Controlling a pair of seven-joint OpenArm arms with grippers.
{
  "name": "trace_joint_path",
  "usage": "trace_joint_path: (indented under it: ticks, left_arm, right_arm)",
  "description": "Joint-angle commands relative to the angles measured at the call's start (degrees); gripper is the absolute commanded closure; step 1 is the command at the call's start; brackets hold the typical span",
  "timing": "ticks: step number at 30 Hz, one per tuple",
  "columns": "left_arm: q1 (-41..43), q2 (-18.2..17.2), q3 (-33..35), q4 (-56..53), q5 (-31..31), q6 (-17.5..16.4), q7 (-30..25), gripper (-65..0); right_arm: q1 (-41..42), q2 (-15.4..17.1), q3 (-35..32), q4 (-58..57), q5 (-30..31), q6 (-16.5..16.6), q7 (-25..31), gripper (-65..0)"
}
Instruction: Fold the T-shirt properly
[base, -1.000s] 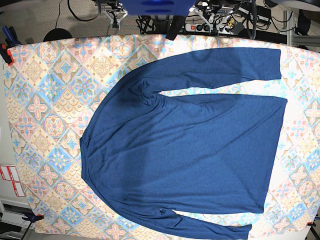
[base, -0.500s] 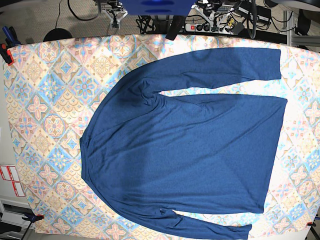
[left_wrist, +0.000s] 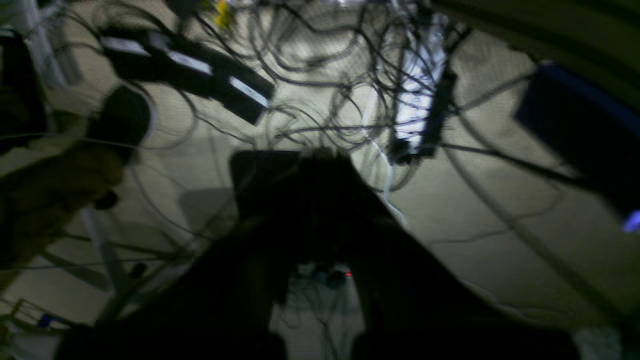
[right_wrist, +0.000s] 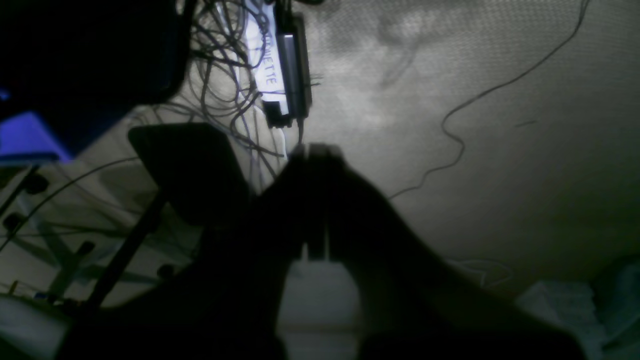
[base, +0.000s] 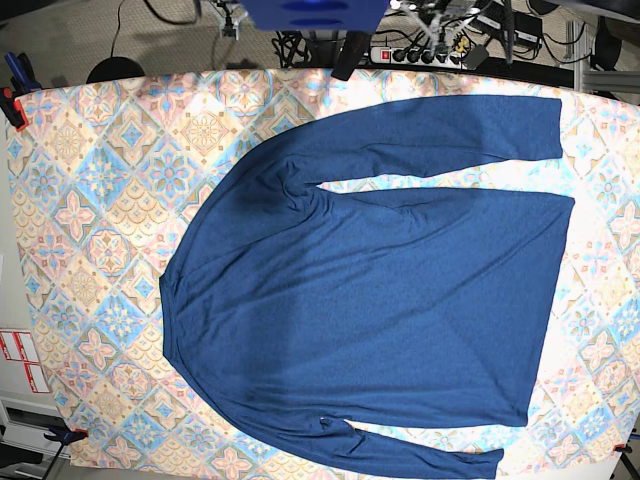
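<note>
Navy fabric of the T-shirt (base: 380, 290) is lying spread flat across the patterned tablecloth (base: 90, 200), its collar end pointing toward the cloth's left edge, its hem reaching near the right edge, one sleeve running along the far edge and the other along the near edge. Left gripper (left_wrist: 320, 160) and right gripper (right_wrist: 315, 150) are both hanging off the table over a cable-strewn floor (right_wrist: 475, 100), jaws pressed together and holding nothing.

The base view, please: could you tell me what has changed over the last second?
Almost nothing: only the two grippers past the table's far edge have started moving. The T-shirt stays spread flat on the patterned tablecloth, untouched, sleeves as before.
</note>
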Motion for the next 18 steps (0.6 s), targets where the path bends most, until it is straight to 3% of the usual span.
trace_joint_path:
  ticks: [1, 7, 18]
  left_arm:
    - [2.3, -0.8, 0.1, 4.8, 0.3, 0.2, 0.1, 0.0]
    - [7.8, -3.0, 0.1, 13.0, 0.3, 0.2, 0.4, 0.0]
    - [8.6, -3.0, 0.1, 13.6, -0.4, 0.2, 0.2, 0.0]
  right_arm:
    - [-1.1, 0.6, 0.0, 1.2, 0.1, -0.4, 0.1, -0.3]
    - [-5.3, 1.1, 0.0, 5.2, 0.1, -0.4, 0.1, -0.2]
    - [-6.2, 1.9, 0.0, 7.4, 0.1, -0.4, 0.1, -0.2]
